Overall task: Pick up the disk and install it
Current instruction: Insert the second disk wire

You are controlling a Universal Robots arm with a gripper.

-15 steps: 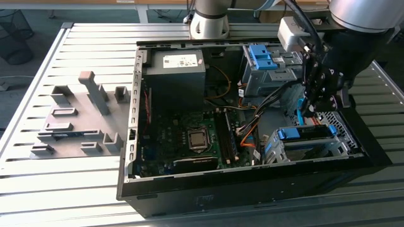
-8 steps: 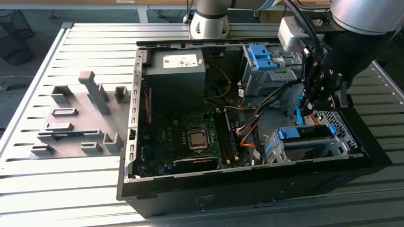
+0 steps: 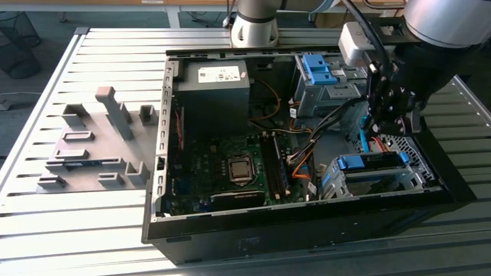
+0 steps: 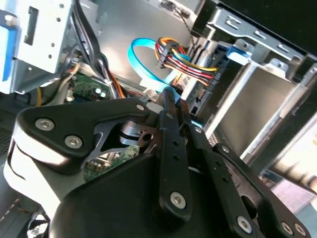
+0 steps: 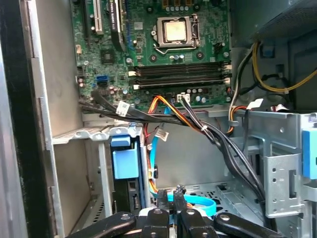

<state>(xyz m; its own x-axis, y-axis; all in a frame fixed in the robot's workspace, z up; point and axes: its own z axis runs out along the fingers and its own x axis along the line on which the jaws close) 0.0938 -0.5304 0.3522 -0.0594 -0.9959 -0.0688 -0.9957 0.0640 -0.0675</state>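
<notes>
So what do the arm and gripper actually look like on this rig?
The arm is silver-grey tube with rounded grey joint housings, and black cable runs along it. A white box sits near the wrist. The gripper is black; in the second wrist view its linkage fingers are flat black bars pinned with silver screws, over a white-edged housing.

Slatted metal table (image 3: 46,218) in bright sunlight; dark floor (image 3: 46,23) behind, wire bin (image 3: 17,43) on it
</notes>
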